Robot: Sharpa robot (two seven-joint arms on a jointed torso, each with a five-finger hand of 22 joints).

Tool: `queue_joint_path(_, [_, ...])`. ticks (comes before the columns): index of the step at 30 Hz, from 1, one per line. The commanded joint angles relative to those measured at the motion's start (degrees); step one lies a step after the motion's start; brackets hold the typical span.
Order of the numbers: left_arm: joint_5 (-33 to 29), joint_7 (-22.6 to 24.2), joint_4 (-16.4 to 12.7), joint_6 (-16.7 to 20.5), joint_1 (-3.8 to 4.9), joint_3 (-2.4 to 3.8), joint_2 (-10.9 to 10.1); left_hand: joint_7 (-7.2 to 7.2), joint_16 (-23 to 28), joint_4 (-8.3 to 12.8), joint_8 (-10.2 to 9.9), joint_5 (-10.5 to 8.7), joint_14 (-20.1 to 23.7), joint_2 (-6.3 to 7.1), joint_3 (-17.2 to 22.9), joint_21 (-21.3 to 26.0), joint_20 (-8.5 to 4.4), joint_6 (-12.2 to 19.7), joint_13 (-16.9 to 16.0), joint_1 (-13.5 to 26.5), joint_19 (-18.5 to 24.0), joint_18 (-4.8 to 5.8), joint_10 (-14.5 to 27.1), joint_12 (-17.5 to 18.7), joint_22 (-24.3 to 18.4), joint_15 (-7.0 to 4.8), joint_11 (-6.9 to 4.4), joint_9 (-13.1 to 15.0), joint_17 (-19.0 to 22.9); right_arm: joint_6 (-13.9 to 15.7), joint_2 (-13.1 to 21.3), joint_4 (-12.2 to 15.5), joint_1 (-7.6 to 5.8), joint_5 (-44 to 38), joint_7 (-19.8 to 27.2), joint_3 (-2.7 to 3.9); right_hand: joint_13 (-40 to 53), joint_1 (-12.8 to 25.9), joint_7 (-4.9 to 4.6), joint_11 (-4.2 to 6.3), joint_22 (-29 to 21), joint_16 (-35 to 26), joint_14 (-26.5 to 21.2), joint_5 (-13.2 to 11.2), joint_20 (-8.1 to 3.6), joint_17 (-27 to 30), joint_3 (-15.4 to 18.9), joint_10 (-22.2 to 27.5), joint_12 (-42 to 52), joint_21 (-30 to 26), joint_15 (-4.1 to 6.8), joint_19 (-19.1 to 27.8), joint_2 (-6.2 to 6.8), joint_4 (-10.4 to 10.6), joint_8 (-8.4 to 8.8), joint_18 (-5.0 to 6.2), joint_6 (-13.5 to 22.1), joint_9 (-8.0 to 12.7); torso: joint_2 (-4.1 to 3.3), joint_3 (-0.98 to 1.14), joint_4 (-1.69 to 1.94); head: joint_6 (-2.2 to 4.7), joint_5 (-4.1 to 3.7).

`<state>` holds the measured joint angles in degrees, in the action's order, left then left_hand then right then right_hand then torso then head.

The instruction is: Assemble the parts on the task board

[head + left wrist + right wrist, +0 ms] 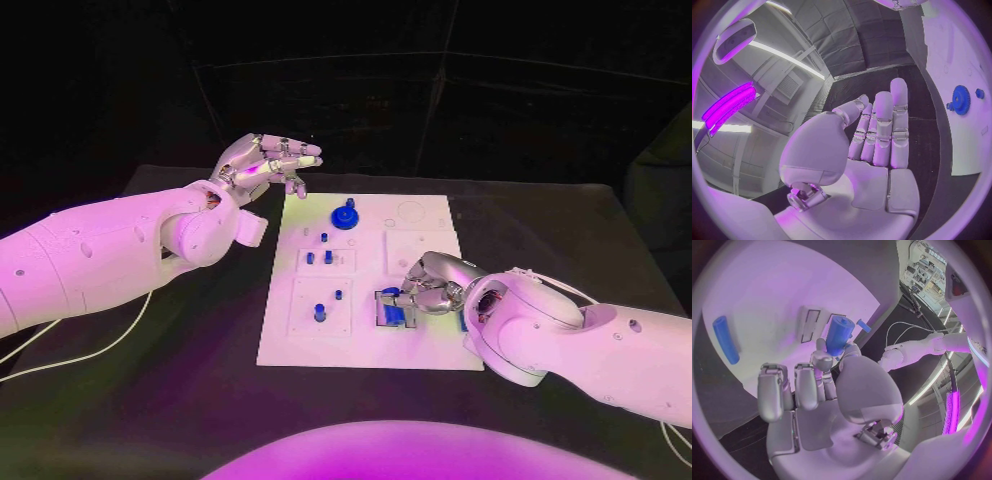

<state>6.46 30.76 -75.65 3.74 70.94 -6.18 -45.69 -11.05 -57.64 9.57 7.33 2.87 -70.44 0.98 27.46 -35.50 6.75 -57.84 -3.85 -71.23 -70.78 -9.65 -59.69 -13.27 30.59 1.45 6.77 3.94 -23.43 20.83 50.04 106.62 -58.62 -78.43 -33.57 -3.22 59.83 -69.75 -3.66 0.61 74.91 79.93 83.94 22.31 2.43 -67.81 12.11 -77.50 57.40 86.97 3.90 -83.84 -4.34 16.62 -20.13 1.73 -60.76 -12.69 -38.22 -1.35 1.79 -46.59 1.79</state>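
The right silver many-fingered hand (433,283) pinches a short blue plastic cylinder (839,335) sideways over the white rectangular task board (433,350), above the slotted fixture at the board's four o'clock. The left hand (267,165), released, hovers off its eleven o'clock corner.

Gear (343,215) lies on task board (433,350), far end.

Dim magenta-lit scene, dark background, glowing ceiling strips, fisheye-warped wrist views.
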Motion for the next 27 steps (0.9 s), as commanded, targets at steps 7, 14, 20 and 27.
queue_joint_path(7, [-0.2,0.0,-0.2,-0.7,0.10,0.05,0.0,-0.03,0.4,0.1,0.4,0.10,0.4,-0.02,-0.3,0.2,0.06,0.6,0.0,0.3,0.4,-0.81,0.5,-0.1,-0.1,-0.05,0.09,0.0,0.1,-0.9,-1.3,-1.3,-0.11,0.0,-1.6,0.04,-0.4,3.4,-0.13,-0.08,10.0,-0.4,2.3,-9.6,-0.35,0.7,3.1,0.4,-2.2,-0.1,0.44,-3.2,0.07,0.0,-0.26,-0.42,0.2,-1.0,0.01,0.01,-0.08,-0.10,0.13])
queue_joint_path(14, [-0.2,0.0,-0.2,-0.6,0.10,0.05,0.0,-0.03,0.4,0.1,0.4,0.10,0.4,-0.02,-0.3,0.2,0.06,0.6,0.0,0.3,0.4,-0.81,0.5,-0.1,-0.1,-0.05,0.09,0.0,0.1,-1.5,-1.7,-1.7,-0.11,-1.9,-1.7,0.04,-3.9,6.8,-0.48,-0.39,9.2,-1.4,2.0,-19.0,-0.12,2.3,5.8,2.4,-7.5,-0.6,0.17,-2.7,2.04,0.1,-0.27,-0.24,1.2,-1.9,0.05,0.05,-0.12,-0.16,0.14])
queue_joint_path(20, [-0.2,0.0,-0.2,-0.6,0.10,0.05,-0.1,-0.03,0.4,0.1,0.4,0.10,0.4,-0.02,-0.3,0.2,0.06,0.6,0.0,0.3,0.4,-0.81,0.5,-0.1,-0.1,-0.05,0.09,0.0,0.1,-1.3,-1.4,-1.5,-0.12,-3.6,-1.8,0.04,-4.9,7.9,-0.54,-0.46,9.1,-1.8,1.9,-19.3,-0.07,2.8,5.6,2.9,-8.9,-0.7,0.13,-2.6,2.98,0.2,-0.30,-0.20,1.5,-2.2,0.04,0.08,-0.17,-0.16,0.13])
queue_joint_path(27, [-0.2,-0.1,-0.1,-0.6,0.10,0.05,-0.1,-0.03,0.4,0.1,0.4,0.10,0.4,-0.02,-0.3,0.2,0.06,0.6,0.0,0.3,0.4,-0.81,0.5,-0.1,-0.1,-0.05,0.09,0.0,0.1,0.1,-0.8,-0.9,-0.11,-4.2,-1.2,0.04,-4.9,4.3,-0.53,-0.47,9.2,-1.9,1.9,-15.3,0.00,2.7,3.4,2.7,-9.2,-0.7,0.10,-2.7,1.58,-0.4,-0.57,-0.22,1.8,-2.8,0.01,0.17,-0.24,-0.03,0.04])
